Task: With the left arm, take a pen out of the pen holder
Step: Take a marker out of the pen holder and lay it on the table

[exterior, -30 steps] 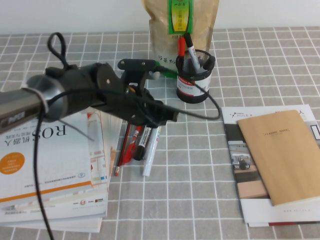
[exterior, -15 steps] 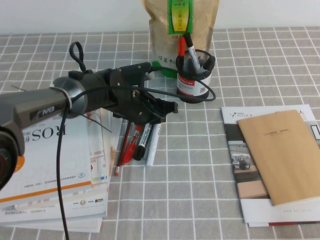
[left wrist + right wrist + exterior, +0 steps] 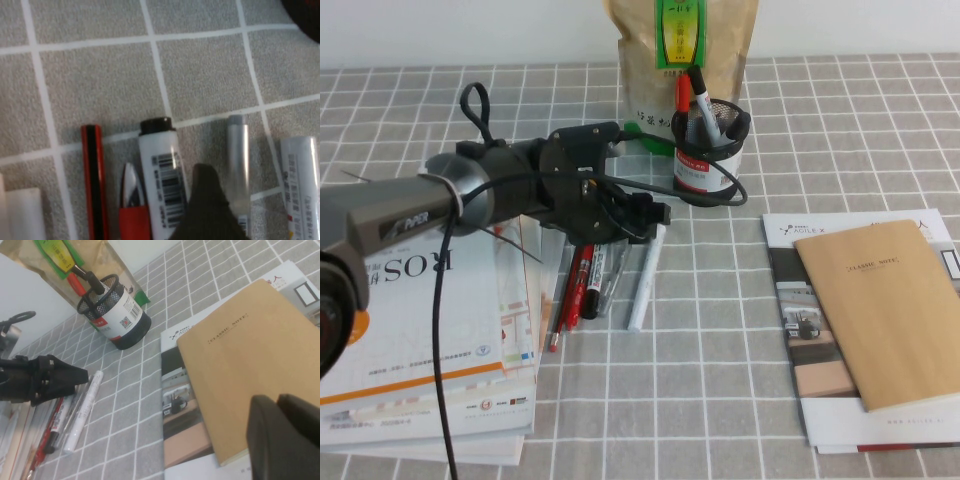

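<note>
- Presently the left gripper (image 3: 645, 213) sits low over the table, just left of the pen holder (image 3: 705, 170) and nearer the robot; how wide it stands cannot be told, and nothing shows in its hold
- A white pen (image 3: 646, 278) lies flat on the checked cloth (image 3: 720, 400), nearer the robot than the pen holder, one end close beneath the left gripper yet clear of it; judged to be the pen taken out, so the task looks all but complete
- Further left of the pen holder, a red pen (image 3: 572, 290) and a marker (image 3: 160, 165) lie roughly side by side near the stack of books (image 3: 420, 330); probably set close together to keep the removed items in one place
- The pen holder stands upright against a paper bag (image 3: 680, 60), with a black marker (image 3: 698, 95) leaning in it
- The right gripper (image 3: 277, 405) is held back on the robot's side of the tan notebook (image 3: 880, 310), well right of the pen holder, evidently parked as this job belongs to the left arm; its opening cannot be told
</note>
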